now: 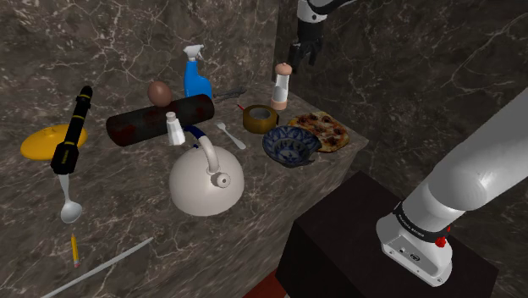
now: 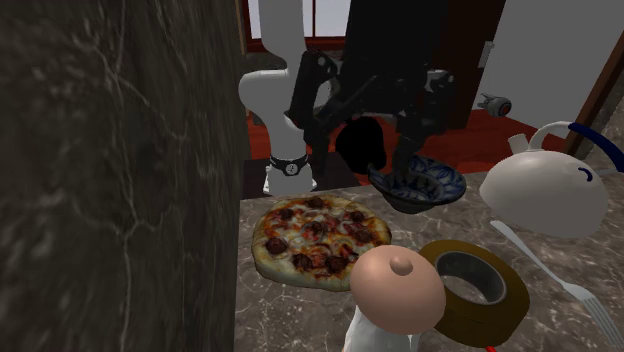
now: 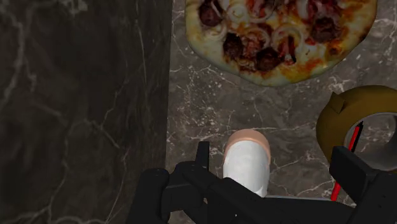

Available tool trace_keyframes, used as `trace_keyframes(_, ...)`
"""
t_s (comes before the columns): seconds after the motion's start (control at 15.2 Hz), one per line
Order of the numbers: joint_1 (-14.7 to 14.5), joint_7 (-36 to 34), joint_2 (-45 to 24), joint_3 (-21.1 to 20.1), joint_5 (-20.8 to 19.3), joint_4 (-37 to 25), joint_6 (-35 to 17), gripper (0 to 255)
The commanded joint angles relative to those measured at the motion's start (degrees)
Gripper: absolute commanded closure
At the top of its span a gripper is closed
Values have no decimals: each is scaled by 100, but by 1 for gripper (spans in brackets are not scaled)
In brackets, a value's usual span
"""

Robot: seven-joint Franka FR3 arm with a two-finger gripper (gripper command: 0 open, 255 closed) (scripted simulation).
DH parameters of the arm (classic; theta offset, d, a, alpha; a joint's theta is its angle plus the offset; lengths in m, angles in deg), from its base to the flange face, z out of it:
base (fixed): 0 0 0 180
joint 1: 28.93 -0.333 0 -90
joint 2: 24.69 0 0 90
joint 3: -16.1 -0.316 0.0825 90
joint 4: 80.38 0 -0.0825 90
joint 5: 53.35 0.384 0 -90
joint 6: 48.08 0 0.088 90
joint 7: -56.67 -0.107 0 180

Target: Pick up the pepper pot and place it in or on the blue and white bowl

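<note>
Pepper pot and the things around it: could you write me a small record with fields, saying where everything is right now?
pepper pot: upright on the marble counter, white body, pinkish cap
gripper: above the pot, fingers open, not touching it
bowl: blue and white, next to the pizza
tape roll: beside the pot
task state: pot not yet picked up

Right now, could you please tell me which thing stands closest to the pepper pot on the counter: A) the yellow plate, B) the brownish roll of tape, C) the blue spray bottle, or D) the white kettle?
B: the roll of tape sits right beside the pepper pot, while the other three lie farther off toward the shoulder view's left.
</note>
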Motion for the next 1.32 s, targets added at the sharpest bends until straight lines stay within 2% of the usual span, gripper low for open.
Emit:
trace_keyframes(0.0, -5, -100, -483, -37, -136, -522, 4, 0)
trace_keyframes(0.26, -46, -238, -1373, -54, -400, -1576, 98, 0)
trace_keyframes(0.79, 0, -273, -1487, -8, -446, -1155, -442, 0)
trace_keyframes(1.25, 0, -273, -1487, -8, -446, -1155, -442, 0)
